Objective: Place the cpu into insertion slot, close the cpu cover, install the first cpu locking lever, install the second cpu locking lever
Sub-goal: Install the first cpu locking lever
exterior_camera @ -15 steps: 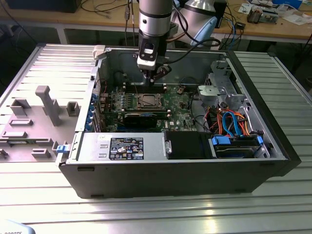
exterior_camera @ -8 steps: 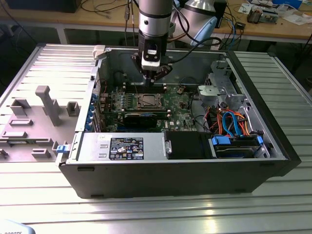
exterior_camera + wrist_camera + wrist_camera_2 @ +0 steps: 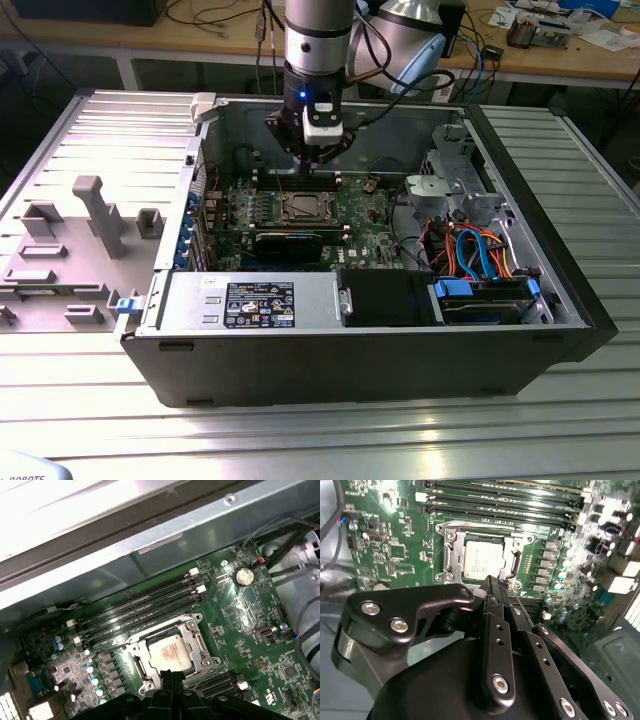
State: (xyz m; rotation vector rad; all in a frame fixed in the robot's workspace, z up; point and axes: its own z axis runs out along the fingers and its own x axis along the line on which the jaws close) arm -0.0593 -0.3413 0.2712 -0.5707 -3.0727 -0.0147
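Black pincer (image 3: 495, 581) body fills the near part of both wrist views; its two fingers are pressed together at the tip (image 3: 172, 676), nothing visibly between them. Tip hovers in the air above the socket, over the cpu (image 3: 482, 560); it does not touch the socket frame.

Cpu lies flat in the socket, silver-grey top up (image 3: 172, 652). Cpu cover (image 3: 451, 555) is down flat around it, the chip showing through its window; same in the first wrist view (image 3: 198, 642). A thin wire lever (image 3: 514, 596) runs off from the socket corner beside the fingers; latched or not, cannot tell.

Green board (image 3: 390, 545) surrounds the socket, with a row of long black memory slots (image 3: 140, 610) next to it and a round coin battery (image 3: 244, 576) further off.

Exterior view: arm comes down into the open computer case (image 3: 350, 365), pincer (image 3: 318, 158) above the board (image 3: 372, 215) near the case's back wall, over the cpu (image 3: 300, 207). Black card (image 3: 290, 243) lies just in front of the socket. Labelled grey metal box (image 3: 250, 300) along the front wall, blue and orange cables (image 3: 480, 250) at the exterior view's right. Case stands on a ribbed metal tabletop (image 3: 300, 440); grey fixture blocks (image 3: 95, 205) at the exterior view's left.
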